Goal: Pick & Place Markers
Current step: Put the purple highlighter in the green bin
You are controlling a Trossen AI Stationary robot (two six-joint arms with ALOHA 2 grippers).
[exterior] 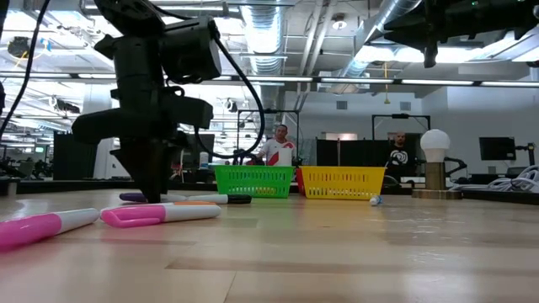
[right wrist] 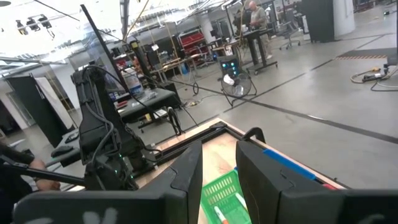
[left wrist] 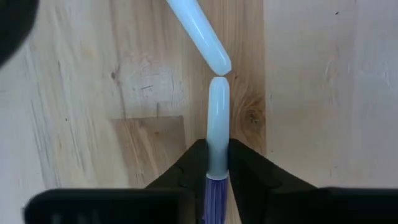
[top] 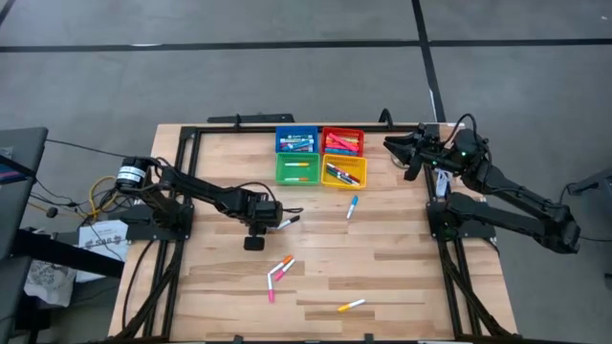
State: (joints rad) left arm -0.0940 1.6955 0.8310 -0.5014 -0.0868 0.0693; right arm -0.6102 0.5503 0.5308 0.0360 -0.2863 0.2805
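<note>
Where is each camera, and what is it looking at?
High view: above, looking straight down; both arms, trays and table show.
Low view: table height, looking across; left arm stands over pink markers.
Left wrist view: on the left arm; left gripper pinches a purple marker.
Right wrist view: on the raised right arm; right gripper, green tray.
Shared: the green tray shows in the high, low and right wrist views.

Table point(top: 402, 277): four trays point(top: 320, 156) in a square block at far centre, markers inside. One marker point(top: 352, 206) just near of the trays. Left gripper point(top: 271, 220) left of centre, on a marker point(left wrist: 217, 124). Three markers point(top: 278, 272) clustered nearer; one point(top: 351, 306) near-right.
</note>
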